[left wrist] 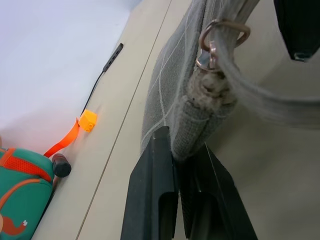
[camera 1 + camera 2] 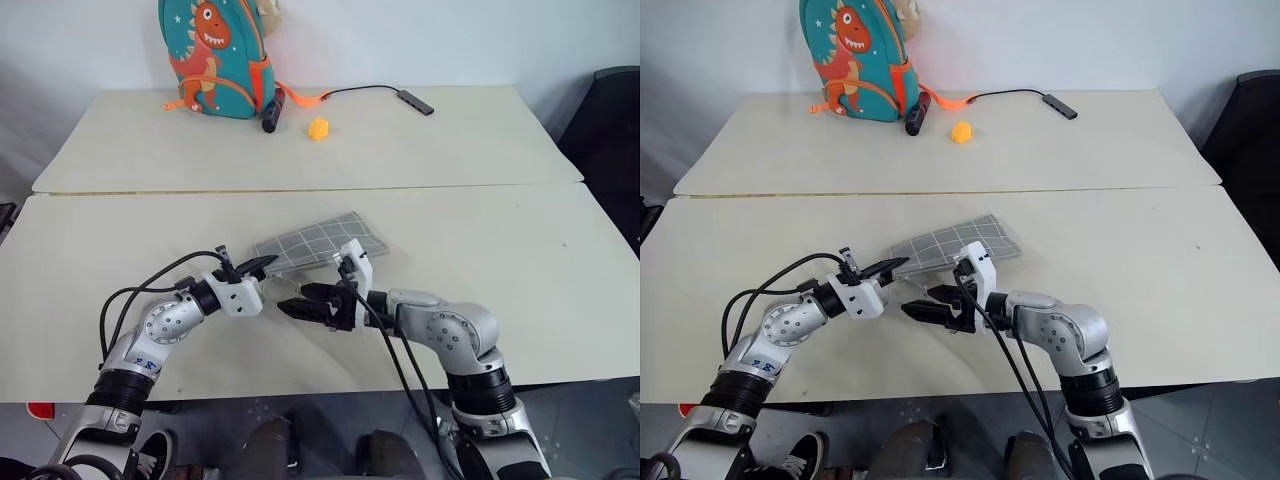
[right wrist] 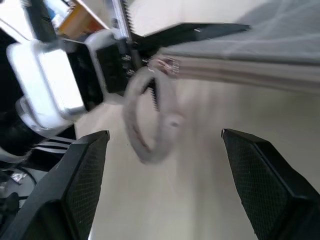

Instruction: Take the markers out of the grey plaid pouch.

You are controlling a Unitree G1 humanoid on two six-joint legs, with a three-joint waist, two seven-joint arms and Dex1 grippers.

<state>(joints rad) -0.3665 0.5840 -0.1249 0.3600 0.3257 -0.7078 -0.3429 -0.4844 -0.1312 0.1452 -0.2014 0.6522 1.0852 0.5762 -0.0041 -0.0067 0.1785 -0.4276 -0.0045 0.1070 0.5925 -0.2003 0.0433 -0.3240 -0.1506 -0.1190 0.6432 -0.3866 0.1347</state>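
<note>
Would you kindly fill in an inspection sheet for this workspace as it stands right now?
Surface: two beige tables pushed together.
Job's things: grey plaid pouch on the near table, one end lifted; clear ring pull dangling; markers not seen.
Clutter: dinosaur backpack, dark stubby cylinder, small yellow piece on the far table.
Grippers: left gripper shut on the pouch's end; right gripper open, facing the ring pull.
Cables: black cable with adapter on the far table.
Surroundings: white wall, dark chair.
</note>
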